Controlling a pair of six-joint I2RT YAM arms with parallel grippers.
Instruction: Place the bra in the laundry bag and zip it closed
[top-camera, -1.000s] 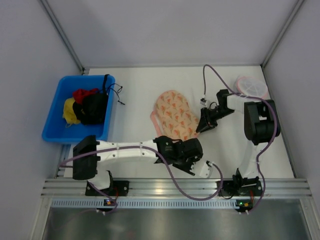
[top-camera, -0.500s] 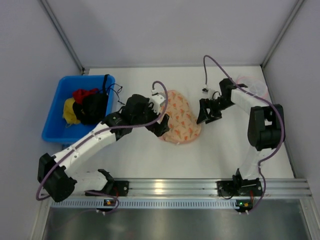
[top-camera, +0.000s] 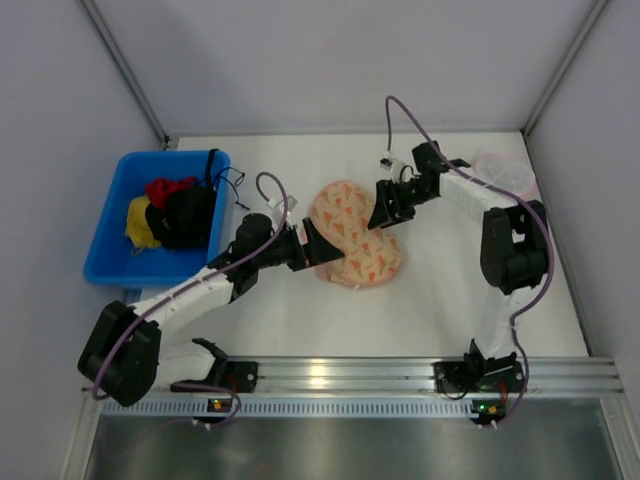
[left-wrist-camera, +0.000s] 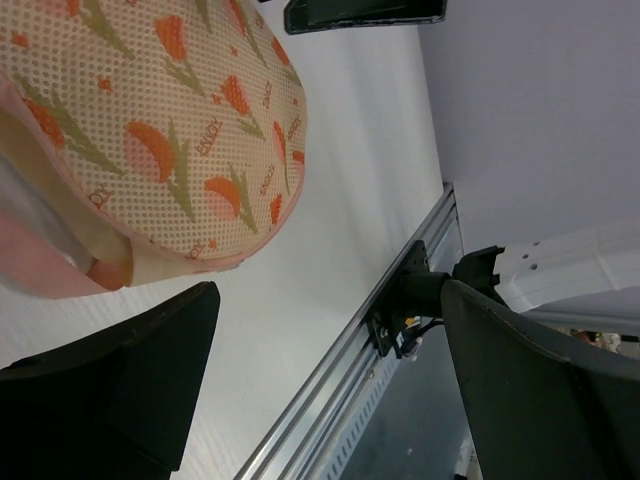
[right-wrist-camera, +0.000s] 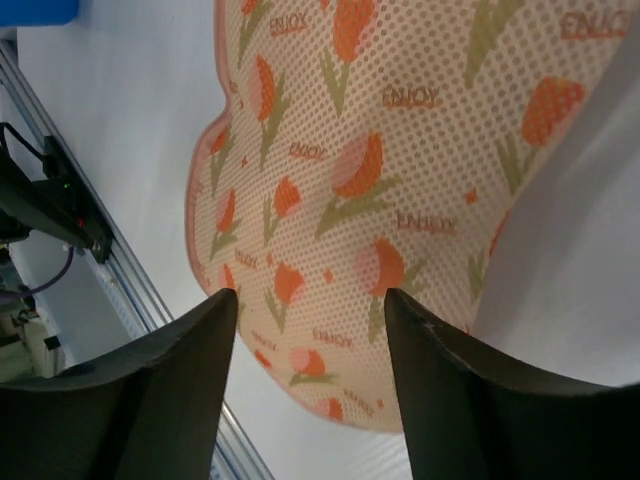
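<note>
A white table (top-camera: 450, 290) fills the floor of a grey-walled booth. At its far left stands a blue rectangular plastic bin (top-camera: 108, 215) that holds a heap of red, yellow and black clothes (top-camera: 175, 215).

The bra, two cream-peach cups printed with orange tulips and edged in pink, lies near the middle of the table.

The left gripper (top-camera: 318, 248) is at the bra's left edge, with its black fingers (left-wrist-camera: 520, 400) spread wide and nothing between them. The right gripper (top-camera: 385, 215) hangs over the far right cup with its jaws apart, holding nothing.

The laundry bag, a small round white mesh item with a pink rim (top-camera: 505, 170), lies at the far right.

In the left wrist view a tan-beige fold of soft fabric (left-wrist-camera: 100, 250) shows under the bra's pink edge.
</note>
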